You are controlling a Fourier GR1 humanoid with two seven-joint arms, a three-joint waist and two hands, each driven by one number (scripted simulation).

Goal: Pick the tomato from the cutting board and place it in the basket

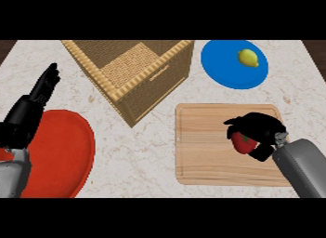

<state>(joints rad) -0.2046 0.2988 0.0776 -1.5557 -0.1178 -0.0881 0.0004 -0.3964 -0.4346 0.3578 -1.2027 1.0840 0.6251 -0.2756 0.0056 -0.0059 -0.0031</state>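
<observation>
A red tomato point(244, 142) with a green stem end sits over the right part of the wooden cutting board point(206, 158). My right hand point(261, 128) curls round it, fingers over its top and thumb below, hiding part of it. The woven basket point(134, 74) stands at the back centre, left of the board and apart from the hand, its inside showing nothing. My left hand point(28, 109) rests open at the left edge, fingers straight and pointing up.
A blue plate point(224, 69) holding a yellow lemon point(249, 57) lies at the back right, behind the board. A red plate point(62, 153) lies at the front left, partly under my left forearm. Marble counter shows between the basket and the board.
</observation>
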